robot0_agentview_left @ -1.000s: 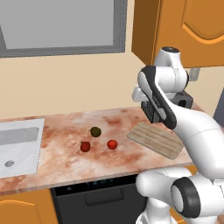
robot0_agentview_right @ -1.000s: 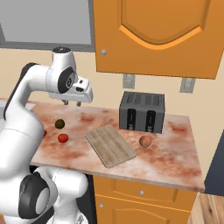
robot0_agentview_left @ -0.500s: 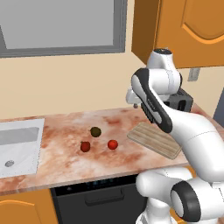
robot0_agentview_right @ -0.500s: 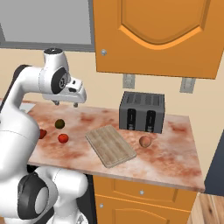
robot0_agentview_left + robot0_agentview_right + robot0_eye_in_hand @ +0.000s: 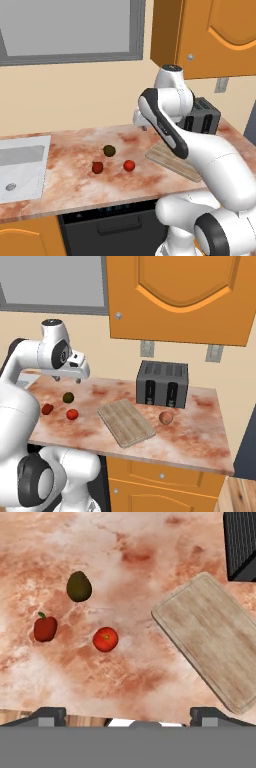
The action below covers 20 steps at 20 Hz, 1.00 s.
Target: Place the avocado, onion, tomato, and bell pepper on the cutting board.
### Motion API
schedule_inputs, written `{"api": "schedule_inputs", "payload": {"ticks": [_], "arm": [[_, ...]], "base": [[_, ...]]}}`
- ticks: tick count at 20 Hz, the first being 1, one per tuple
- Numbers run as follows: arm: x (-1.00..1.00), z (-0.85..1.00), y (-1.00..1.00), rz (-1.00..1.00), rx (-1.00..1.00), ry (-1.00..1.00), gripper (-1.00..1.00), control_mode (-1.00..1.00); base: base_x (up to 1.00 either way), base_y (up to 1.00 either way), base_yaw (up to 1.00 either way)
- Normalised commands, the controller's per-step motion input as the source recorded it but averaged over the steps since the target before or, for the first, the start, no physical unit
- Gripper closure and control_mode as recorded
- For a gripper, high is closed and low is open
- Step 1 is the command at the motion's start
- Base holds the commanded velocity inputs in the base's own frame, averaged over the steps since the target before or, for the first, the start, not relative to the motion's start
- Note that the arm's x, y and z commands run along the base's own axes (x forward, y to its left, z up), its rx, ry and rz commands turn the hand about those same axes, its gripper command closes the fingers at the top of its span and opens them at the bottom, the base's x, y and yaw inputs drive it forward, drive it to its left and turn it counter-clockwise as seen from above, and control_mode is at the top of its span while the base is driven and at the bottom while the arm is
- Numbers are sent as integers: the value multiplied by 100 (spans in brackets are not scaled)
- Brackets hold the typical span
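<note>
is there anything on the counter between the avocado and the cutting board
Nothing blocks it. The avocado lies on bare marble, and the counter is bare from there to the cutting board. The tomato sits off that line, nearer the counter's front edge. The gripper hangs open above, holding nothing.

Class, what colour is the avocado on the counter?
Dark olive-green avocado; clearest in the hand view.

Marbled pinkish worktop (image 5: 70, 150). Black four-slot toaster (image 5: 162, 383) at the far side against the wall. White sink (image 5: 20, 165) set in at far left. Orange wall cabinets (image 5: 180, 296) above, grey window (image 5: 65, 27) on the left, dark oven front (image 5: 110, 225) below the worktop.
</note>
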Motion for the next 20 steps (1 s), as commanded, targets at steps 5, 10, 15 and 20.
{"api": "schedule_inputs", "payload": {"ticks": [5, 10, 15, 20], "arm": [[5, -26, 36, 0, 0, 0, -100, -100], [18, -19, 24, 0, 0, 0, -100, -100], [23, -17, 6, 0, 0, 0, -100, -100], [29, -21, 0, 0, 1, 1, -100, -100]], "base": [[0, 0, 0], [0, 0, 0], [0, 0, 0], [0, 0, 0]]}}
